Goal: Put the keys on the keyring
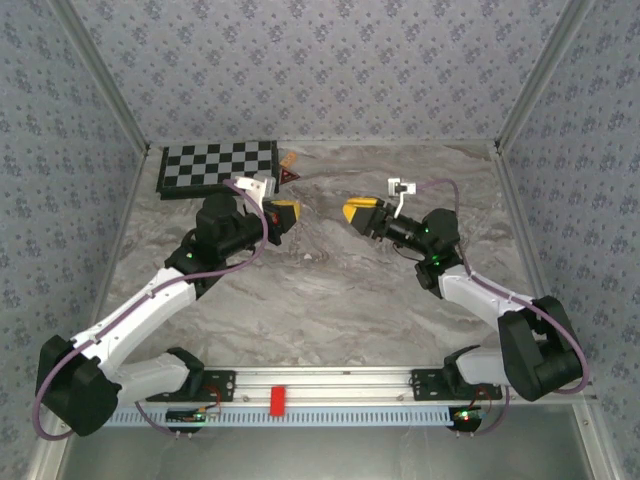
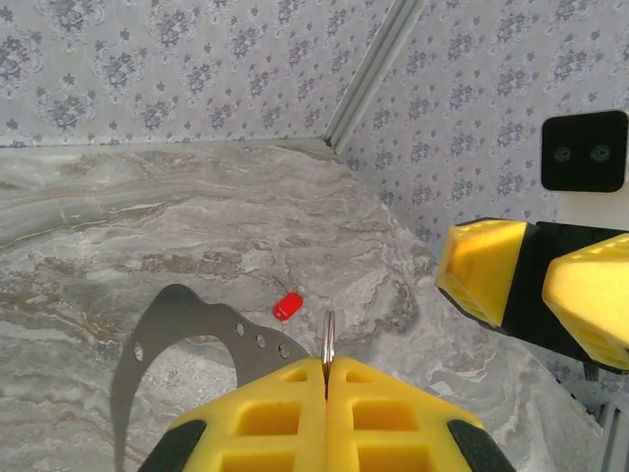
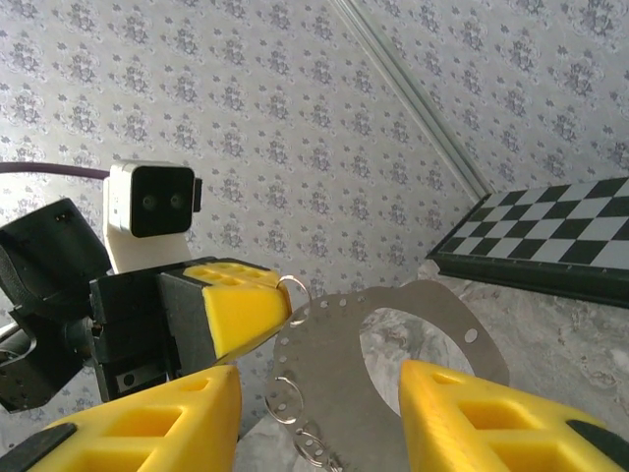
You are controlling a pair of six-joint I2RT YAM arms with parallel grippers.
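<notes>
Hanging beside the keyring (image 3: 293, 287), a holed grey plate (image 3: 324, 339); checkerboard (image 3: 550, 246) behind

No writing, number, brand or sign can be read on anything here. The checkered board (image 1: 217, 166) at the far left corner of the table (image 1: 330, 290) bears only plain black and white squares. Just beside the board's right end, a small red triangular piece (image 1: 290, 177) lies near the table's far edge. Whether it carries a mark is too small to tell.
</notes>
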